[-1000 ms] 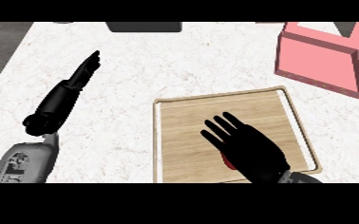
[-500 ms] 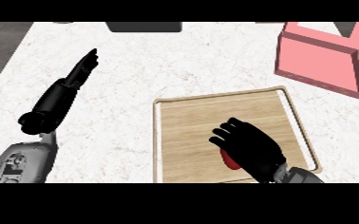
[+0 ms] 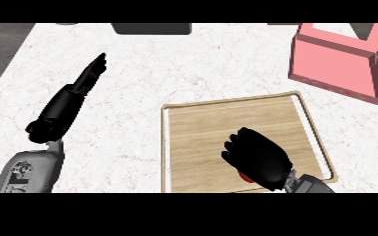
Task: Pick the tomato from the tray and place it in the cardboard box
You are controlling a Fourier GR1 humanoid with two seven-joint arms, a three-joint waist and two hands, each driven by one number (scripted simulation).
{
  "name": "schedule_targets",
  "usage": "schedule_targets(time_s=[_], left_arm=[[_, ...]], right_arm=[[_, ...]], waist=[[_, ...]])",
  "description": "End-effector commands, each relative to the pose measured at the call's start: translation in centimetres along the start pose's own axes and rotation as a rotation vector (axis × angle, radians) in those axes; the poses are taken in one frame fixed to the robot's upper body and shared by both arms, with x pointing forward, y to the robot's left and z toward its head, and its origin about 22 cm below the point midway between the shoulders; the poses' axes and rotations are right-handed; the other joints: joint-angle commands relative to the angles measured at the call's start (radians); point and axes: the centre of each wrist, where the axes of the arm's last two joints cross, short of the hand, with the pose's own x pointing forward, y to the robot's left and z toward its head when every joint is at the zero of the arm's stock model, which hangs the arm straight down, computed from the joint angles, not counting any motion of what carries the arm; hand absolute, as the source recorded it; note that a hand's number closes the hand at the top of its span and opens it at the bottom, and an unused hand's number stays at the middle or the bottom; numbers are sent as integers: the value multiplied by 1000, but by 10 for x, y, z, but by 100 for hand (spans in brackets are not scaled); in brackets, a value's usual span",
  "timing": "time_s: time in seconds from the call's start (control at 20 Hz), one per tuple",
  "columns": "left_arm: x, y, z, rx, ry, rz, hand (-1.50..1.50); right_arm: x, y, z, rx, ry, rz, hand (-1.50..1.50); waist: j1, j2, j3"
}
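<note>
My right hand (image 3: 257, 155) is over the near part of the wooden tray (image 3: 199, 130), fingers curled down around the tomato (image 3: 246, 176). Only a sliver of red shows below the palm; the rest of the tomato is hidden. The box (image 3: 338, 60), pink in colour, stands at the far right of the counter, beyond the tray's far right corner. My left hand (image 3: 83, 84) rests at the left of the counter with straight fingers pointing away, holding nothing.
A dark object (image 3: 151, 28) lies at the counter's far edge, top centre. The white speckled counter (image 3: 192, 65) stretches between the tray, the box and my left hand.
My right hand's fingers went from spread flat over the tray to curled round the tomato, and the hand drew slightly nearer. The left hand has not moved.
</note>
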Motion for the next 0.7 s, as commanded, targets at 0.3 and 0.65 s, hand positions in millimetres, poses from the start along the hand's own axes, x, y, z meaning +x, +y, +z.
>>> schedule_targets(time_s=[0.3,0.65], left_arm=[[0,7,5,19,-6,-7,0],[4,5,6,3,13,10,0]], right_arm=[[-56,3,25,-139,-85,-221,150],[-78,-39,49,-352,-131,-156,150]], waist=[[0,6,4],[-7,2,4]])
